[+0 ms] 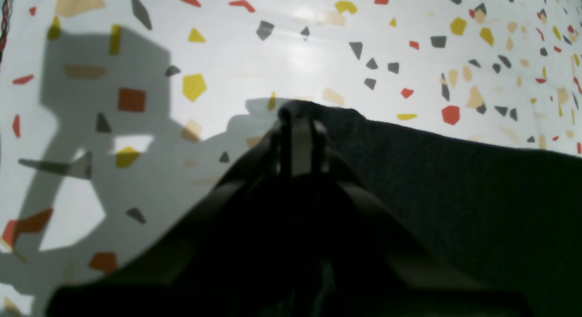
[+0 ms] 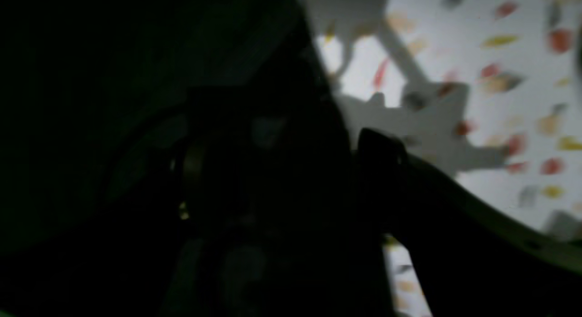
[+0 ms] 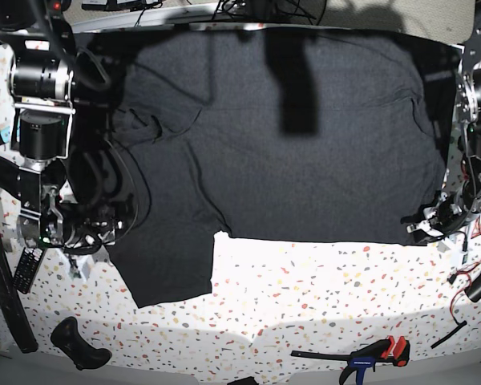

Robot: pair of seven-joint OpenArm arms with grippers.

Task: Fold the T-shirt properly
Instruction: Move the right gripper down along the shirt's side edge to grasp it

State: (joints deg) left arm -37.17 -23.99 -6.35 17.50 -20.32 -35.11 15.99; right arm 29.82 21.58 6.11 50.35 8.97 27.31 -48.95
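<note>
Already under way, by the look of it. T-shirt (image 3: 289,136) spread nearly flat across the far half of the table (image 3: 321,297), plain dark side up, one sleeve hanging toward the near edge, the far side folded over toward the middle. Left tool (image 1: 298,119) pinched shut on the shirt's edge at a corner. Right tool (image 2: 379,146) gaping wide in a blurry view, cloth right beside it, nothing clearly held. Plenty of bare table nearer the front for folding onto; clamps (image 3: 369,357) parked at the near edge, well apart.
</note>
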